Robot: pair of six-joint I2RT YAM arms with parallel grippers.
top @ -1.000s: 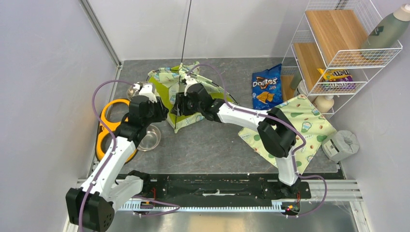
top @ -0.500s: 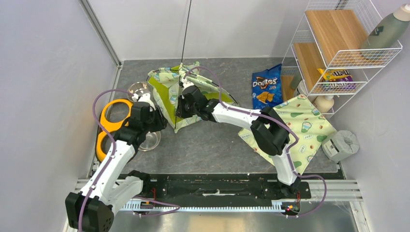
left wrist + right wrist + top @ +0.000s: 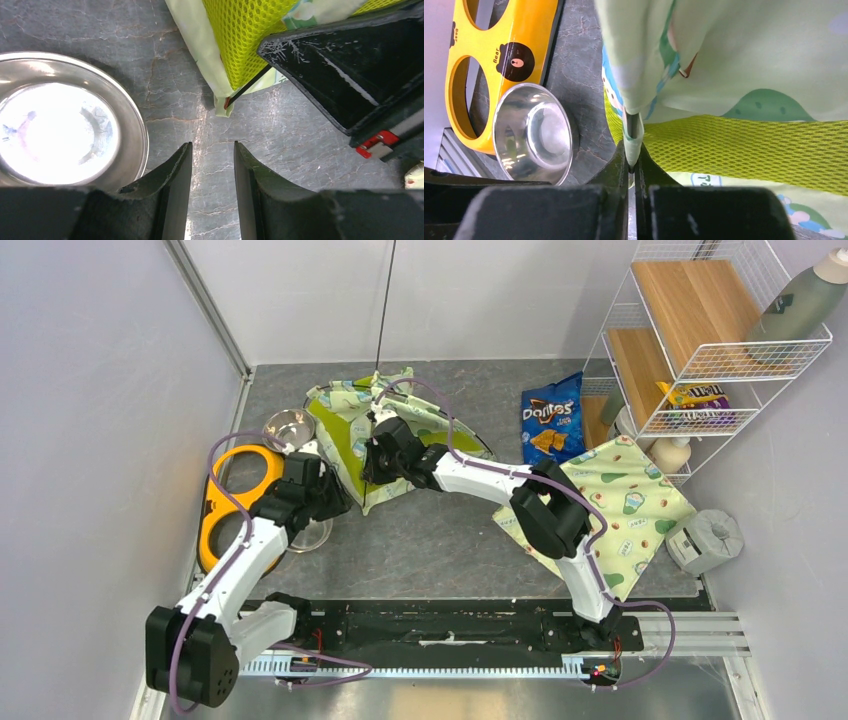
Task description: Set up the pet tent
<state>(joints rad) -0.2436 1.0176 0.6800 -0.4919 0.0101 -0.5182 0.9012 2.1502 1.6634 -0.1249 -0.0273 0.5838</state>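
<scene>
Right wrist: tool (image 3: 631, 167) pinching pet tent (image 3: 724, 55) hem, apparently.

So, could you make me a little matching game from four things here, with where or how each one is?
1 pet tent
2 Doritos bag
3 yellow bowl stand
4 right tool

A blue, beside the wire rack
B pinched shut on tent fabric
C far left, two round holes
D lime mesh panels, middle back

Pairs: 1-D, 2-A, 3-C, 4-B
</scene>
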